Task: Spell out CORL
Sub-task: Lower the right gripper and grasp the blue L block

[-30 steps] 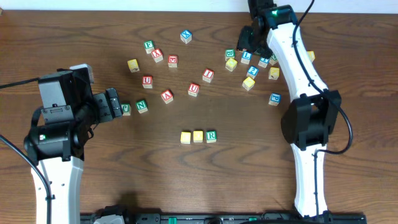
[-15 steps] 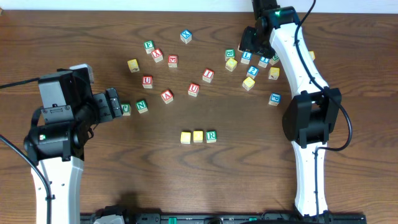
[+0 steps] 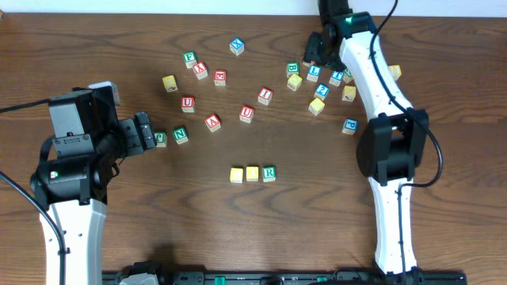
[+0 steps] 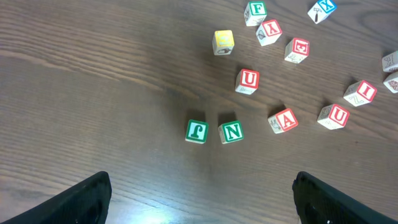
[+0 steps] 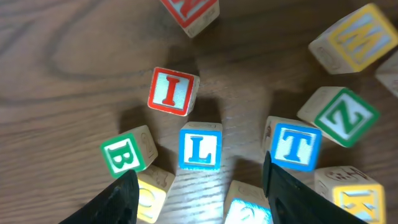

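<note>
**Right arm** point(image 3: 372, 87). White links with black joint housings. It is stretched from the near edge to the far side of the table, with the wrist turned down over the far right cluster of cubes.

**Right gripper** point(image 5: 200, 186). The black fingers point(image 5: 121, 199) are set partly apart, one on each side of the L cube point(image 5: 200, 146). A gap is seen on both sides, and nothing is gripped.

**Left arm** point(image 3: 71, 198). It is folded at the left edge.

**Left gripper** point(image 4: 202, 199). It is pointed toward the middle of the table, with the dark fingers spread wide and empty. A green N cube point(image 4: 231, 131) and another green-lettered cube point(image 4: 196, 130) lie ahead of it.

**L cube.** A small wooden cube with pale, softly rounded edges and a white face bearing a blue border and a blue letter. It is lying flat in the far right cluster, near a green B cube point(image 5: 127, 155), a red I cube point(image 5: 172, 91) and a blue T cube point(image 5: 295, 146).

**Row at mid-table.** The first yellow-topped cube point(image 3: 236, 174), the second yellow-topped cube point(image 3: 253, 173) and the R cube point(image 3: 269, 172) are set side by side, close together. The R cube has a white face with a green letter. The letters on the yellow tops cannot be read. This row lies well apart from the L cube.

**Table** point(image 3: 317, 222). Dark brown, with a pronounced wood grain and a slight sheen.
</note>
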